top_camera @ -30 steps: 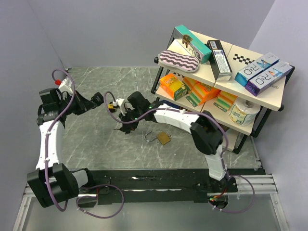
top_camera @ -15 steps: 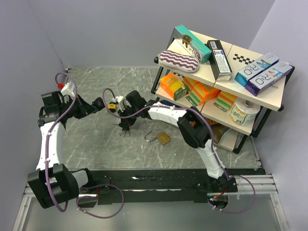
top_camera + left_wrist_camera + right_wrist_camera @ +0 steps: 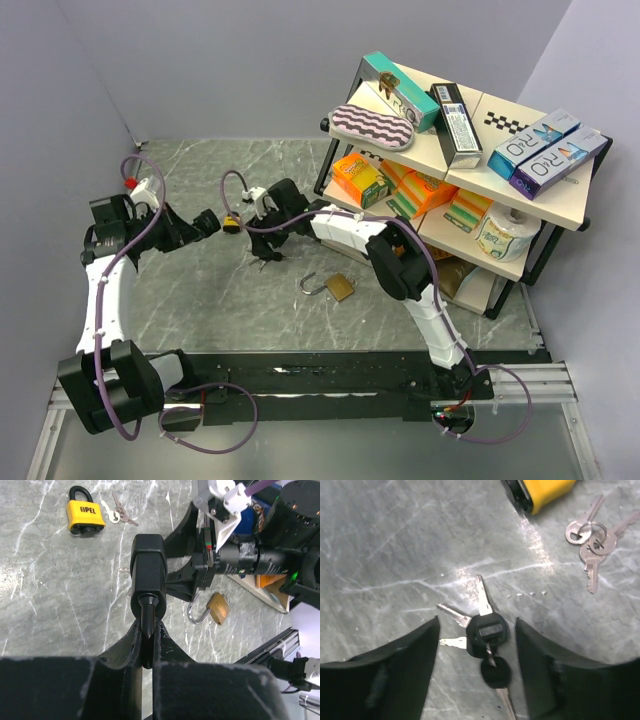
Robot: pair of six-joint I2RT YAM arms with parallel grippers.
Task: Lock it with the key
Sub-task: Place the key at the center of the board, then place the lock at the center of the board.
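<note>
My left gripper (image 3: 146,626) is shut on the thin end of a black padlock (image 3: 147,565), holding it above the table; in the top view it (image 3: 210,222) sits left of centre. A bunch of black-headed keys (image 3: 488,630) lies flat on the marble, between the fingers of my open right gripper (image 3: 477,622) and touching neither. In the top view the right gripper (image 3: 264,244) hovers over those keys (image 3: 264,262). A yellow padlock (image 3: 85,515) with small silver keys (image 3: 118,514) lies beyond. A brass padlock (image 3: 340,288), its shackle open, lies to the right.
A three-level shelf (image 3: 440,150) stacked with boxes and packets stands at the right of the table. The right arm's forearm (image 3: 250,557) crosses close in front of the held black padlock. Grey walls close the back and left.
The right gripper has opened and let go of the black keys, which now lie on the table. The right arm swung back and left; the left arm edged right.
</note>
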